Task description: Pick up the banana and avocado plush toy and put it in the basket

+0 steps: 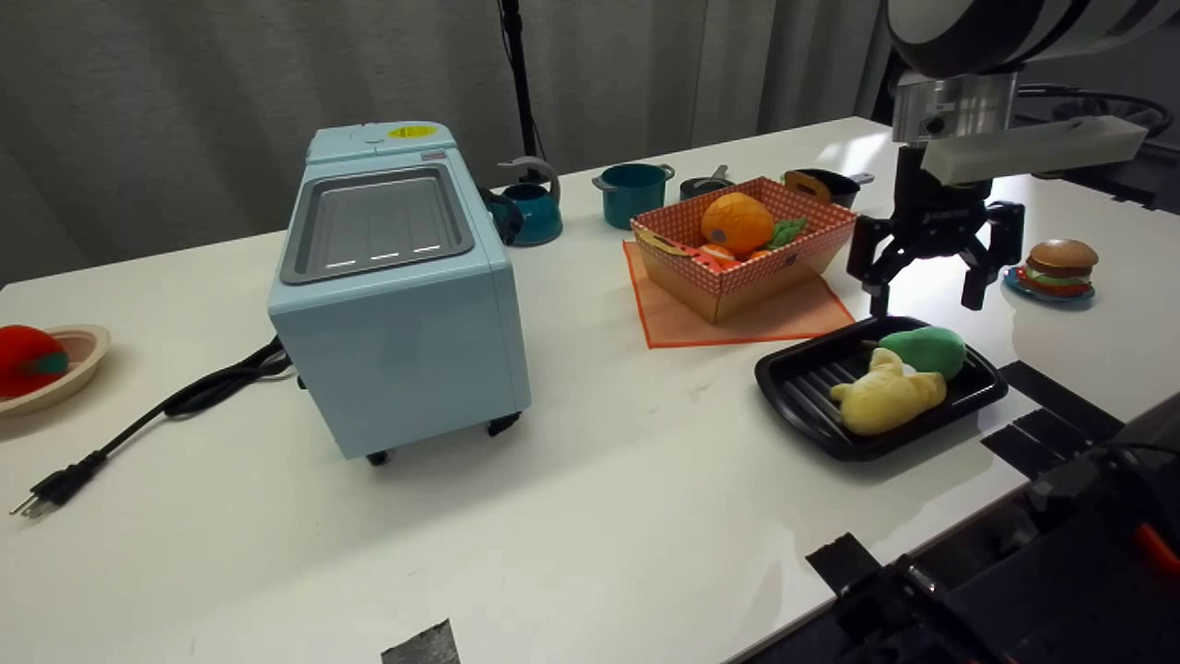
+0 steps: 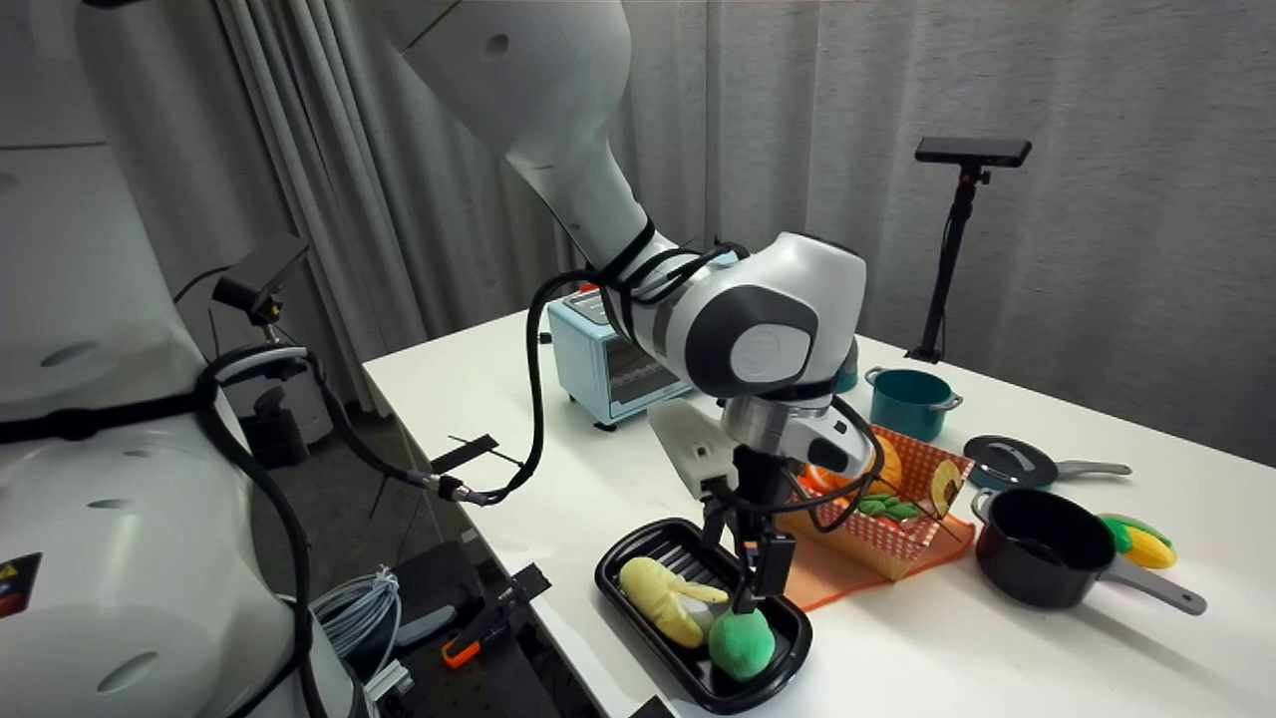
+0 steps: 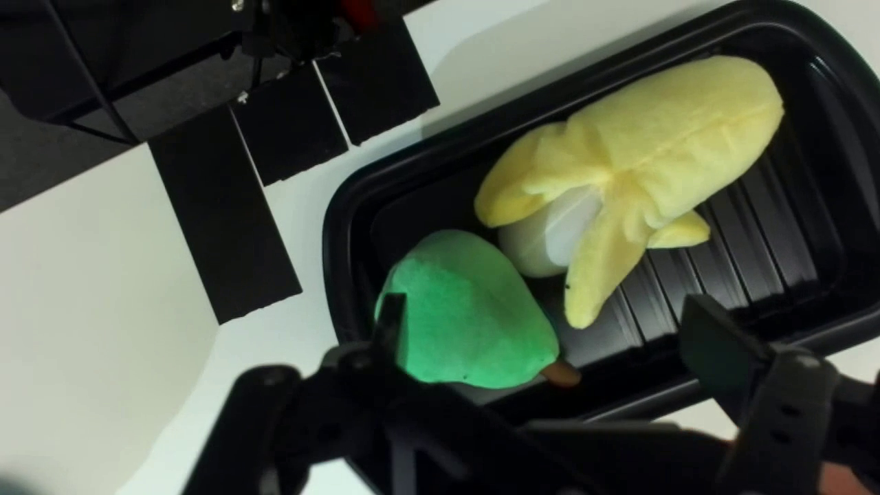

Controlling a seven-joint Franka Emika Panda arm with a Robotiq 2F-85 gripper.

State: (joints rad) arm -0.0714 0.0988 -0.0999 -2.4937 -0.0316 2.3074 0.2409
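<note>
The pale-yellow plush banana (image 1: 890,401) lies in the black ridged tray (image 1: 811,383), its peel flaps open round a white core, as the wrist view shows (image 3: 687,130). The green avocado plush toy (image 1: 933,350) with a brown stem lies beside it; it shows in the wrist view (image 3: 467,316) and in an exterior view (image 2: 742,643). My gripper (image 1: 926,302) is open, pointing down above the tray. In the wrist view the left finger overlaps the avocado's edge and the right finger is beyond its stem (image 3: 547,309). The orange-red basket (image 1: 765,284) stands behind the tray.
The basket holds an orange fruit toy (image 1: 737,224) and other play food, and stands on an orange cloth (image 1: 659,318). A burger toy (image 1: 1060,267) sits right of the gripper. A blue appliance (image 1: 424,360), a teal pot (image 1: 634,195) and a black pot (image 2: 1042,558) stand around.
</note>
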